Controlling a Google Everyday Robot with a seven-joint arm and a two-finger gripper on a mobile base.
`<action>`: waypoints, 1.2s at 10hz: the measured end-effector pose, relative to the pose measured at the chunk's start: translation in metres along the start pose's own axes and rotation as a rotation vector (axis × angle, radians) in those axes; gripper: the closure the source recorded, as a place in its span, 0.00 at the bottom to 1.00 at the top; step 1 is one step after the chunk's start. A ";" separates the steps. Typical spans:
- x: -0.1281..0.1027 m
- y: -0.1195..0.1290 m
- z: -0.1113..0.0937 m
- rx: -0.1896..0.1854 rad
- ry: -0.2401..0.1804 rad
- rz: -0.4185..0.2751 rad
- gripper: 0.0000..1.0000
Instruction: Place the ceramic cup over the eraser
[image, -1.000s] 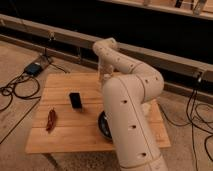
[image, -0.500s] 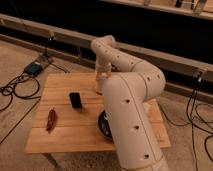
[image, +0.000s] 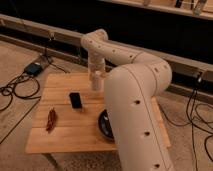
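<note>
Wooden table (image: 60, 142): gripper (image: 95, 84) hangs just behind and right of the eraser (image: 76, 100); its grip state cannot be told. Eraser lies flat on the table, red chili-shaped object (image: 51, 120) front-left of it, black bowl (image: 102, 125) front-right.

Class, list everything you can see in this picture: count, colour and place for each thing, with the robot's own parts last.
table: one, light wood, centre of the picture.
eraser: one, black, middle of the table.
chili: one, dark red, near the table's picture-left edge.
bowl: one, black, on the table, partly hidden by the arm.
cables: several, black, on the floor either side.
box: one, dark, on the floor by the cables.
arm: one, white, foreground.
gripper: one, white, pointing down beyond the eraser.
</note>
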 end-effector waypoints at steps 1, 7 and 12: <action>0.004 0.020 -0.020 0.009 -0.019 -0.038 1.00; 0.041 0.107 -0.085 0.037 -0.072 -0.171 1.00; 0.068 0.143 -0.079 0.008 -0.080 -0.200 1.00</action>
